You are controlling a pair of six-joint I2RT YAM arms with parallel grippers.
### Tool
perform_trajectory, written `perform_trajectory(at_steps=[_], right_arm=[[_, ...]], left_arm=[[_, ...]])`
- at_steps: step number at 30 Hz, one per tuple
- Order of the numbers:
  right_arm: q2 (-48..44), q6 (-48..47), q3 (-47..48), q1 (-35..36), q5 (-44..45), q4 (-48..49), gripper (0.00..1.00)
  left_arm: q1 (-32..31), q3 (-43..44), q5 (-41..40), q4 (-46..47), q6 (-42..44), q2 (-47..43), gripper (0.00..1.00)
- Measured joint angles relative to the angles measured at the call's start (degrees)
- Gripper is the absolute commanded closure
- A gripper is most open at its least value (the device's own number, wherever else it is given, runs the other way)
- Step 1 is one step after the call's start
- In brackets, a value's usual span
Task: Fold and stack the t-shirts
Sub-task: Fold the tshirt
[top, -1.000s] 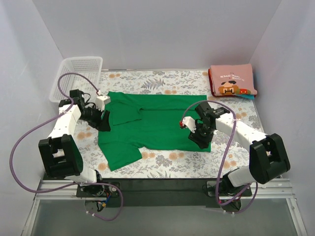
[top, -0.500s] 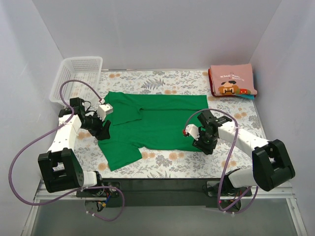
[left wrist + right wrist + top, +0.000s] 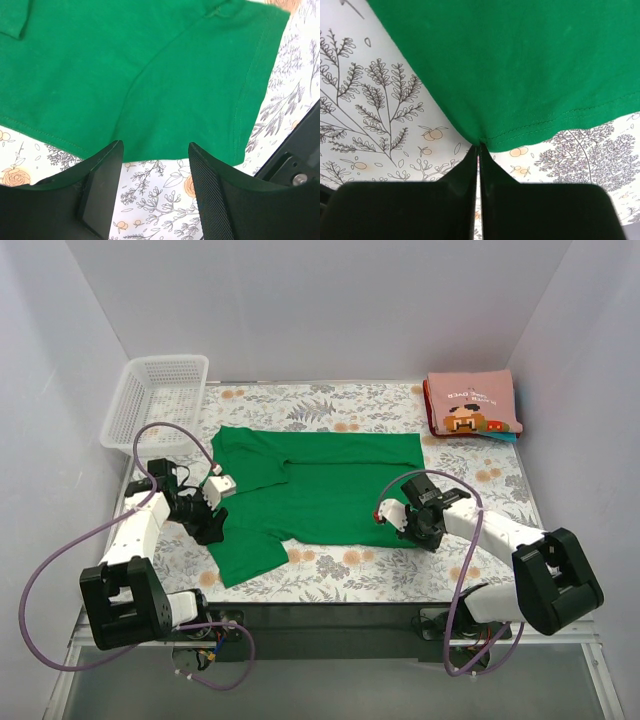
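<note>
**Top external view.** The green t-shirt (image 3: pixel 320 490) is spread flat at the centre of the floral worktop (image 3: pixel 350 575), with the collar toward the left arm and the hem toward the right arm. The pink t-shirt (image 3: pixel 472 405), folded with its pixel graphic up, is placed at the far right corner. It lies on a teal t-shirt (image 3: pixel 508 437), of which only an edge is shown. A white mesh basket (image 3: pixel 150 400) is located at the far left corner. The left claw (image 3: pixel 210 523) is positioned at the left edge of the green t-shirt, beside the near sleeve. The right claw (image 3: pixel 422 532) is positioned at the near right corner of the hem.

**Left wrist view.** The left claw (image 3: pixel 155 147) is held moderately wide. The stitched edge of the green sleeve (image 3: pixel 150 85) is seen just beyond the fingertips, and some green cloth and patterned worktop are seen between the jaws. No cloth is gripped.

**Right wrist view.** The jaws of the right claw (image 3: pixel 479 147) are pressed together. The hem corner of the green t-shirt (image 3: pixel 520 65) is drawn to a point at the fingertips and is pinched there.
</note>
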Motion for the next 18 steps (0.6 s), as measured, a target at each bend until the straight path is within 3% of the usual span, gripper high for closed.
perform_trajectory(at_steps=[9, 10, 11, 13, 18], right_arm=[[-3.5, -0.2, 0.1, 0.0, 1.6, -0.7, 0.99], [-4.4, -0.3, 0.4, 0.0, 1.5, -1.2, 0.69], [-5.2, -0.4, 1.1, 0.0, 0.9, -2.4, 0.47], [-5.2, -0.5, 2.3, 0.0, -0.3, -3.7, 0.45], [-3.9, -1.4, 3.3, 0.0, -3.0, -5.7, 0.50]], left_arm=[[0.0, -1.8, -0.1, -1.2, 6.7, -2.2, 0.50], [0.0, -1.8, -0.1, -1.2, 6.9, -2.2, 0.50], [0.0, -1.7, -0.1, -1.4, 7.2, -2.1, 0.50], [0.0, -1.1, 0.0, -1.6, 7.3, -2.0, 0.50], [0.0, 0.2, 0.5, -1.7, 7.3, -1.0, 0.49]])
